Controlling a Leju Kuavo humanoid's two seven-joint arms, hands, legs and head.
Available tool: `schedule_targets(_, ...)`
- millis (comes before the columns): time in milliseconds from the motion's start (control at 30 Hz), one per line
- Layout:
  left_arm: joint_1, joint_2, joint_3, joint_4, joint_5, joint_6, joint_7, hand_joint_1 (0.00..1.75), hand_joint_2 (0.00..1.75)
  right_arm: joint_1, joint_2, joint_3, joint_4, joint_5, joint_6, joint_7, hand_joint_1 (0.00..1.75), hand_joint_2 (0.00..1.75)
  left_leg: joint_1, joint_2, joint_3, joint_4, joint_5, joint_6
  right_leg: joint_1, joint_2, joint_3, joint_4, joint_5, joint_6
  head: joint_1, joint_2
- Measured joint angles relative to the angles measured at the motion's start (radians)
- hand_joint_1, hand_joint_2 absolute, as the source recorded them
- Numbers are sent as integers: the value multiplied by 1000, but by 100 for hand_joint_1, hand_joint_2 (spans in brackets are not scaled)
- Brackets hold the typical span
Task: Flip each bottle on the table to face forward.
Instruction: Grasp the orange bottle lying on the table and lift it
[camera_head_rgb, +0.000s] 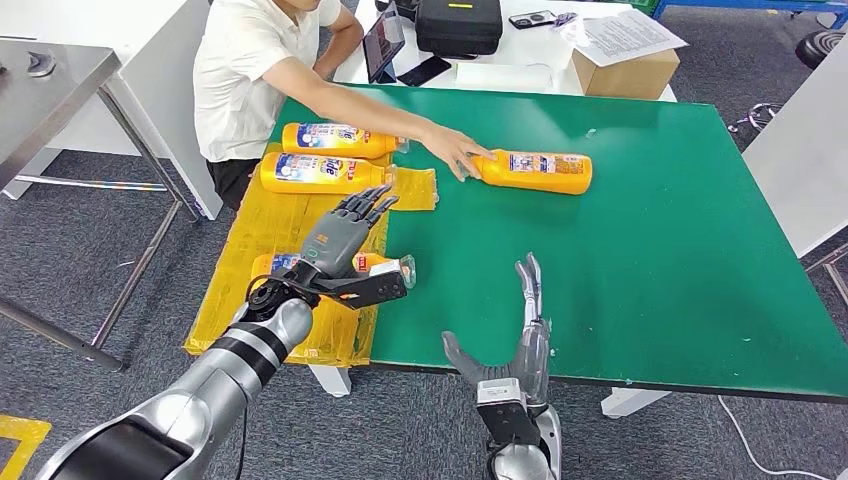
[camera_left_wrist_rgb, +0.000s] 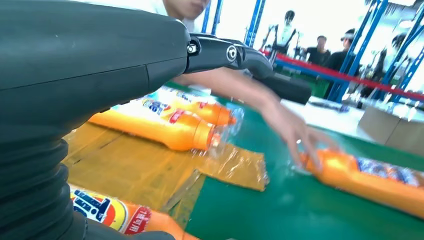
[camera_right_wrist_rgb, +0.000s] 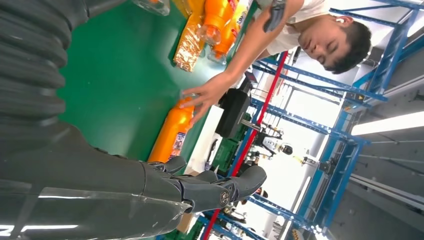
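Observation:
Several orange bottles lie on their sides. Two bottles (camera_head_rgb: 335, 140) (camera_head_rgb: 320, 172) rest at the far end of the yellow mat (camera_head_rgb: 260, 235); the left wrist view shows them as a pair (camera_left_wrist_rgb: 165, 127). A third bottle (camera_head_rgb: 385, 265) lies on the mat's near part, mostly hidden under my left hand (camera_head_rgb: 345, 235), which hovers over it with fingers stretched out. A fourth bottle (camera_head_rgb: 535, 170) lies on the green table (camera_head_rgb: 650, 260), and a person's hand (camera_head_rgb: 455, 150) touches its cap end. My right hand (camera_head_rgb: 520, 340) stands open at the table's near edge, holding nothing.
The person in a white shirt (camera_head_rgb: 250, 70) sits at the far left corner, arm reaching across the table. Behind on a white table are a cardboard box (camera_head_rgb: 625, 70), a black case (camera_head_rgb: 458, 25) and a tablet (camera_head_rgb: 383, 45). A metal table (camera_head_rgb: 50, 80) stands at left.

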Motion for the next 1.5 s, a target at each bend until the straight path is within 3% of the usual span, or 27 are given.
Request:
schedule_targets(100, 39, -5, -7, -61, -74, 101, 8, 0, 175, 8, 0, -2, 0, 16, 0, 0, 0, 175, 0, 0, 0, 0, 0, 0, 0, 0, 0, 0, 0, 0, 0, 0)
schedule_targets(233, 57, -6, -14, -85, -99, 127, 11, 0, 175, 11, 0, -3, 0, 22, 0, 0, 0, 175, 0, 0, 0, 0, 0, 0, 0, 0, 0, 0, 0, 0, 0, 0)
schedule_targets(333, 175, -18, -69, -252, -110, 170, 3, 0, 175, 31, 0, -25, 0, 78, 0, 0, 0, 175, 0, 0, 0, 0, -1, 0, 0, 0, -1, 0, 0, 0, 0, 0)
schedule_targets(433, 344, -41, -113, -456, 221, 50, -39, 0, 175, 51, 8, -143, 38, 403, 0, 17, 0, 175, -1, 0, -1, 0, -2, 1, 0, 0, -1, -1, -1, 0, 0, 0)
schedule_targets(533, 440, -62, -100, -516, 556, -45, -43, 0, 175, 44, 11, -338, 97, 748, 0, 46, 0, 175, -1, -2, -1, 0, -2, 1, -1, -1, -1, -1, -1, 0, 0, 0)
schedule_targets(600, 480, -65, -90, -535, 650, -41, -52, 0, 175, 30, 1, -474, 130, 885, -1, 72, 0, 175, -1, -4, -2, 0, -1, 3, -1, -2, -1, -1, -1, 0, 0, 0)
schedule_targets(700, 510, -65, -79, -563, 662, -17, -67, 0, 175, 8, -25, -609, 165, 991, -1, 127, 0, 175, -2, -6, -3, 0, 0, 4, -1, -4, -1, -1, 0, 1, 0, 0)
schedule_targets(867, 532, -65, -72, -590, 662, -8, -69, 0, 175, -13, -44, -703, 198, 1020, -2, 151, 0, 175, -2, -5, -2, 0, 0, 4, -1, -5, -1, -1, 0, 1, 0, 0)
schedule_targets(1000, 538, -65, -71, -606, 653, -8, -61, 0, 175, -28, -63, -711, 231, 1039, -2, 248, 0, 175, -1, -5, -2, 0, 0, 4, -1, -5, -1, -1, 0, 1, 0, 0)
schedule_targets(1167, 539, -65, -74, -618, 646, -24, -44, 0, 175, -97, -141, -616, 371, 1019, -2, 421, 0, 175, -2, -5, -2, 0, 1, 4, -1, -5, 0, -1, 0, 1, 0, 0)
schedule_targets(1500, 536, -72, -83, -632, 635, -17, -45, 0, 175, -314, -222, -392, 639, 989, 11, 497, 0, 175, -2, -4, 1, 0, 1, 4, -1, -3, 2, -1, 1, 2, 0, 0)
